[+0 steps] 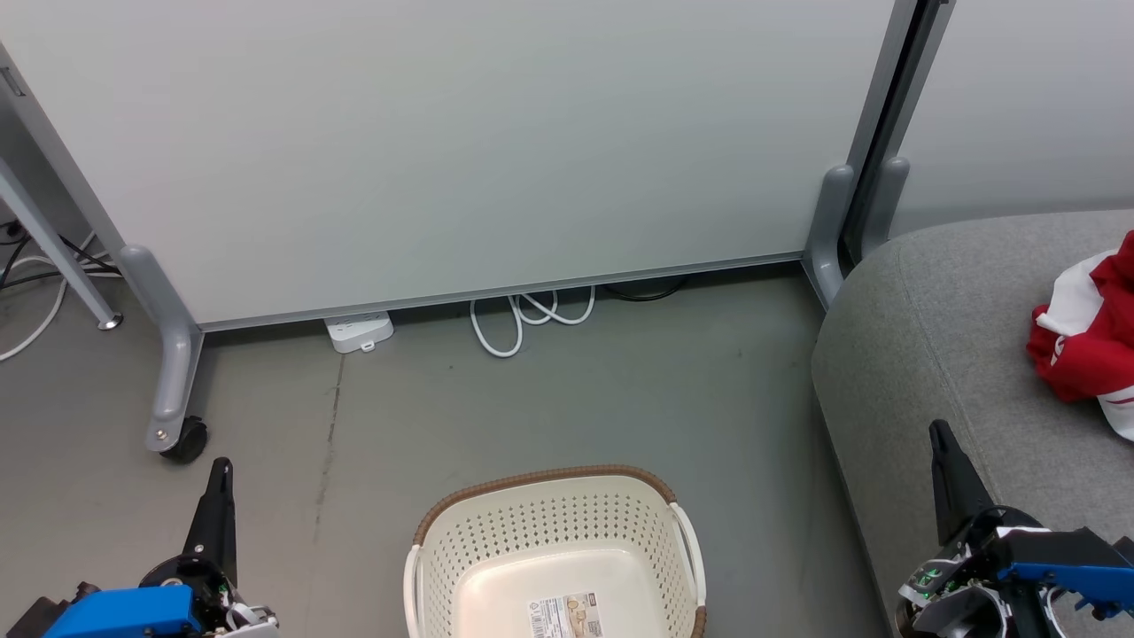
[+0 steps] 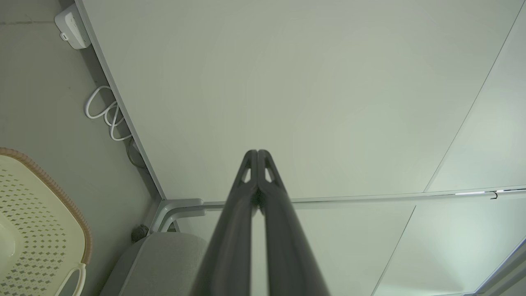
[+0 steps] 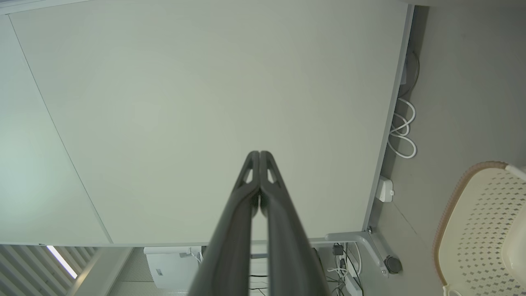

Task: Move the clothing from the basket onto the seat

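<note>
The cream perforated basket [image 1: 555, 551] with its brown rim stands on the floor at the bottom centre of the head view, nothing inside but a label on its bottom. Red and white clothing [image 1: 1088, 341] lies bunched on the grey seat [image 1: 939, 354] at the right edge. My left gripper [image 1: 221, 468] rises at the lower left, shut on nothing, left of the basket. My right gripper [image 1: 937, 431] stands shut over the seat's front edge, below and left of the clothing. Both wrist views show fingertips pressed together: left gripper [image 2: 257, 153], right gripper [image 3: 259, 153]. The basket [image 2: 37, 230] [image 3: 476, 230] edges into each.
A white partition panel [image 1: 443, 151] on grey castor legs [image 1: 173, 372] closes off the back. A white power strip [image 1: 359, 331] and looped white cable [image 1: 523, 319] lie at its foot. More cables lie at the far left. Grey floor [image 1: 549, 399] stretches between panel and basket.
</note>
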You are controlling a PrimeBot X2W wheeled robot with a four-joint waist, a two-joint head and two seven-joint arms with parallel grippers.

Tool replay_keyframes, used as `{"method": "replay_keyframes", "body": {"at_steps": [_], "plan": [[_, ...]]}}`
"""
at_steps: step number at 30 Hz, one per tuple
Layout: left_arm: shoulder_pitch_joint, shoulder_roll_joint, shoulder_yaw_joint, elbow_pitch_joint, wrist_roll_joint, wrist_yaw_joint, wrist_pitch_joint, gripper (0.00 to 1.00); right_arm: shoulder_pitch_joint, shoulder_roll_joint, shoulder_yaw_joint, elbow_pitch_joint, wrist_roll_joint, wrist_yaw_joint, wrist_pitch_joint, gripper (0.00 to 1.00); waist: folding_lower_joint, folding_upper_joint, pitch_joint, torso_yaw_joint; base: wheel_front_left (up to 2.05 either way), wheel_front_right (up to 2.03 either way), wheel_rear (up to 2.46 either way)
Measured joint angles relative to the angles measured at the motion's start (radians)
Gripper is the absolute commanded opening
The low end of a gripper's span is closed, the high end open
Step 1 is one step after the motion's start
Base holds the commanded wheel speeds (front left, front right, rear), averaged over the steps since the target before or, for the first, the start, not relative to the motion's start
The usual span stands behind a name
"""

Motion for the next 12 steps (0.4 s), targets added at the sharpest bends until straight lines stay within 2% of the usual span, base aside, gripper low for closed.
{"method": "replay_keyframes", "body": {"at_steps": [12], "plan": [[0.000,0.000,0.001,0.000,0.000,0.000,0.000,0.00,0.000,0.000,0.000,0.000,0.000,0.000,0.000,0.00,0.0000,0.0000,0.000,0.000,0.00,0.00,0.00]]}}
